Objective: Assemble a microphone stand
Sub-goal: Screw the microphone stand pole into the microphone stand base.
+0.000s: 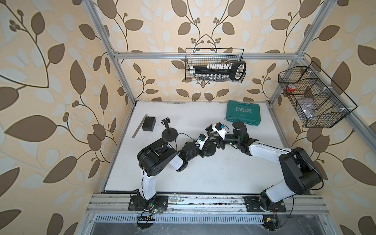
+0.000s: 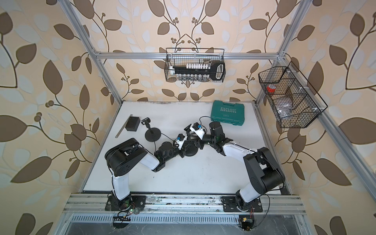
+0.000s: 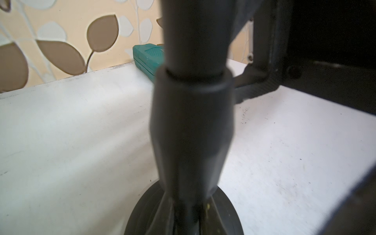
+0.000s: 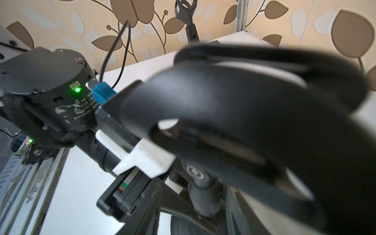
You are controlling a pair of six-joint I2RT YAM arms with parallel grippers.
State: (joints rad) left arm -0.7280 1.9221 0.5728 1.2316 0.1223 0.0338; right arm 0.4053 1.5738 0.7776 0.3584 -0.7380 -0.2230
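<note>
white tabletop (image 1: 203,179), scuffed, ringed by leaf-patterned walls.

mid-table, nearest the arm mounts: microphone stand (image 1: 210,152), all matte black, upright on a round base (image 3: 225,215) lying flat on the surface. close up from the left wrist: smooth pole (image 3: 193,40) slotted into a thicker tapered collar (image 3: 193,126), with the gripper's fingers at its foot.

left gripper (image 1: 206,148) pressed shut around that pole.

right gripper (image 1: 213,138) just beyond, close over the stand. jaws spread on either side of it, below a blurred black clip (image 4: 234,114). bare pole tip (image 4: 194,176) showing beneath the clip.

farther back, left side: second stand (image 1: 169,134) with clip fitted, near a black box (image 1: 149,123) and a metal ruler (image 1: 141,127).

back right: green case (image 1: 244,112), closed.

on the back rail: wire basket (image 1: 188,61).
</note>
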